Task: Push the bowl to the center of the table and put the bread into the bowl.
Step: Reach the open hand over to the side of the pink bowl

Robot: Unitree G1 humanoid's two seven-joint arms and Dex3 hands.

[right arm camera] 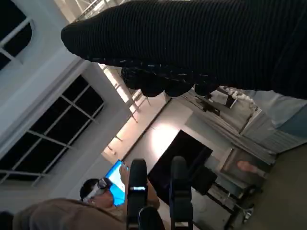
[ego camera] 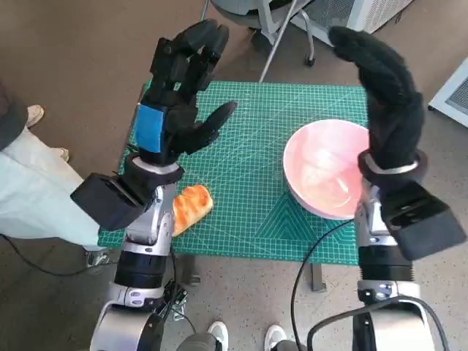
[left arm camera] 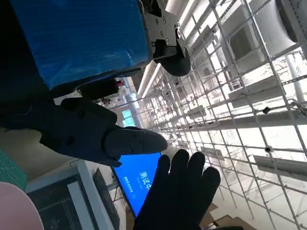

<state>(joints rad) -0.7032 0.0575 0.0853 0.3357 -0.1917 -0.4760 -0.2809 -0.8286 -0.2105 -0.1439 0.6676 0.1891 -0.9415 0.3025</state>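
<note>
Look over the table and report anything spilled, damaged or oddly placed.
Nothing spilled or damaged. The pink bowl sits off-centre, overhanging the green mat's right edge; the bread lies near the front left corner.

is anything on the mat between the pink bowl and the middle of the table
Nothing visible: bare green cutting mat lies between the pink plastic bowl and the centre. The orange bread roll sits off by the near left edge.

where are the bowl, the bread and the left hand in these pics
bowl (ego camera: 322,191): head view, on its pink inner wall near the rim.
bread (ego camera: 192,205): head view, on the middle of its orange crust.
left hand (ego camera: 175,91): head view, on the middle of the black hand, above the blue tape.
</note>
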